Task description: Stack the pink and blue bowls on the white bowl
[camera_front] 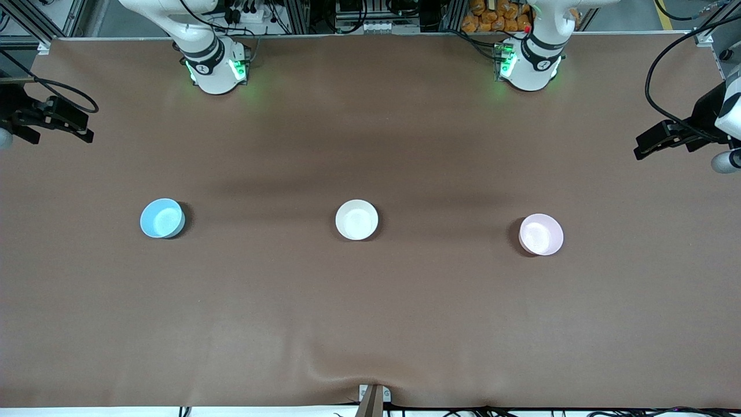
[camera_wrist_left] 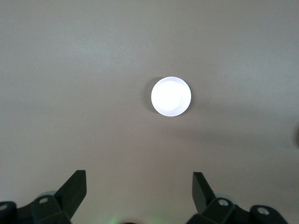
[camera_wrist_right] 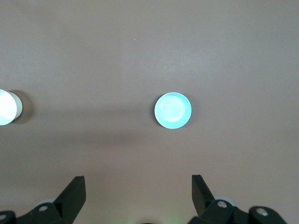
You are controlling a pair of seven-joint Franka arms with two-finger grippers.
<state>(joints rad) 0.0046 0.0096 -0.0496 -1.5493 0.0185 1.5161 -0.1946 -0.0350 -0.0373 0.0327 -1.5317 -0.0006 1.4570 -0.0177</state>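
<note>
Three bowls stand in a row on the brown table. The light blue bowl (camera_front: 162, 218) is toward the right arm's end, the cream-white bowl (camera_front: 356, 220) is in the middle, and the pale pink bowl (camera_front: 541, 234) is toward the left arm's end. My left gripper (camera_front: 648, 145) is open and empty, high over the left arm's end of the table. Its wrist view (camera_wrist_left: 139, 179) shows the pink bowl (camera_wrist_left: 171, 96) washed out to white. My right gripper (camera_front: 87, 128) is open and empty, high over the right arm's end. Its wrist view (camera_wrist_right: 138, 183) shows the blue bowl (camera_wrist_right: 173, 110) and the white bowl's edge (camera_wrist_right: 6, 107).
The brown table cover (camera_front: 370, 318) has a small wrinkle at its edge nearest the front camera. A small mount (camera_front: 373, 397) sits at that edge. Cables and equipment lie along the edge by the arm bases.
</note>
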